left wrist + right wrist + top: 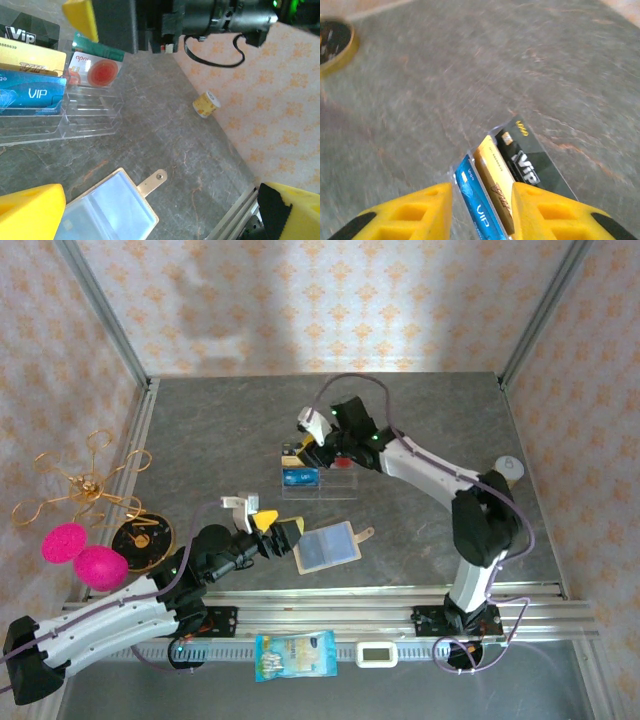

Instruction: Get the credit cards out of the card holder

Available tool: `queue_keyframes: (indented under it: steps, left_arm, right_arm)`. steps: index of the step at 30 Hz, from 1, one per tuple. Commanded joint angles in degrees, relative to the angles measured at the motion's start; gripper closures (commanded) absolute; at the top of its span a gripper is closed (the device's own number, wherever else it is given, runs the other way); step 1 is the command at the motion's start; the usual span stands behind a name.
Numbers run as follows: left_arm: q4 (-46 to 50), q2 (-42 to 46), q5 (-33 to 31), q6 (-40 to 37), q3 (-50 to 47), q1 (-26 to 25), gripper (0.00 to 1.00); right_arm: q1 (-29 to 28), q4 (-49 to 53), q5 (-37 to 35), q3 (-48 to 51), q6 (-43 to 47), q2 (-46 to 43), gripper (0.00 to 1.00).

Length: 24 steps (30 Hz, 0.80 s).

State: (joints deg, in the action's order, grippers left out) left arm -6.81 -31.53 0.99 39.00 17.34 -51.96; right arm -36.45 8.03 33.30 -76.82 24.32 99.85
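Note:
The card holder [328, 548] lies open on the grey table, blue-grey inside up, with its snap tab [152, 181] pointing right. Its clear pockets [107, 210] look empty. My left gripper [275, 530] hovers at its left edge, open, the yellow fingertips [30, 210] far apart. The credit cards stand in a clear acrylic rack [318, 480]: black [525, 160], gold [495, 175], blue [475, 200], teal-green and a whitish one with a red circle [97, 67]. My right gripper [482, 210] is open just above the rack, its fingers either side of the blue and gold cards.
A black-and-gold disc [143, 537], two pink balls [85, 555] and a gold wire ornament [85, 480] sit at the left. A small yellow roll [206, 104] lies near the right wall. A snack packet [295, 655] and a white device [378, 652] rest on the front rail.

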Motion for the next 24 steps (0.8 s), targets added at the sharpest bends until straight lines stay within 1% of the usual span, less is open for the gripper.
queue_keyframes:
  steps: [1,2,4,7,11,14,16,19,20,23,24]
  left_arm:
    - [-4.38,-0.84,-0.48,1.72,-1.76,0.32,0.01]
    - [-4.65,-1.27,-0.15,1.86,-2.00,0.36,0.01]
    - [-5.23,-1.85,0.38,2.25,-2.47,0.31,0.01]
    - [-8.86,-2.05,1.55,3.45,-4.36,0.39,0.01]
    - [-15.18,-2.46,2.27,5.64,-7.65,0.54,0.01]
    - [-17.24,-3.01,2.31,6.18,-9.00,0.56,0.01]
    - [-15.48,-2.63,-0.11,6.15,-8.95,0.64,0.01]
    - [-8.81,-2.22,-6.40,5.95,-6.68,0.60,0.06]
    - [-7.15,-2.30,-8.11,5.65,-6.05,0.59,0.08]
    - [-3.34,-2.55,-12.11,7.23,-4.54,0.62,0.14]
    - [-1.95,-2.89,-13.10,7.99,-4.02,0.56,0.14]
  right_arm:
    - [-0.41,-17.43,-6.35,9.56,-21.81,-5.46,0.66]
    - [-0.99,-19.35,-8.82,13.02,-25.27,-7.61,0.66]
    - [-2.22,-20.13,-16.54,18.92,-31.11,-11.75,0.66]
    - [-4.54,-19.20,-21.22,28.41,-37.22,-18.89,0.65]
    - [-9.42,-16.82,-23.46,38.89,-41.91,-27.36,0.65]
    - [-14.27,-16.53,-24.39,44.22,-44.80,-30.74,0.64]
    - [-17.72,-17.34,-25.48,45.81,-46.18,-30.01,0.63]
    - [-22.61,-16.72,-29.05,43.98,-46.75,-25.00,0.63]
    - [-24.13,-16.29,-30.31,42.84,-46.50,-23.01,0.63]
    - [-27.09,-15.66,-32.99,40.47,-45.93,-18.64,0.63]
    - [-27.53,-15.63,-33.25,40.03,-45.78,-17.41,0.62]
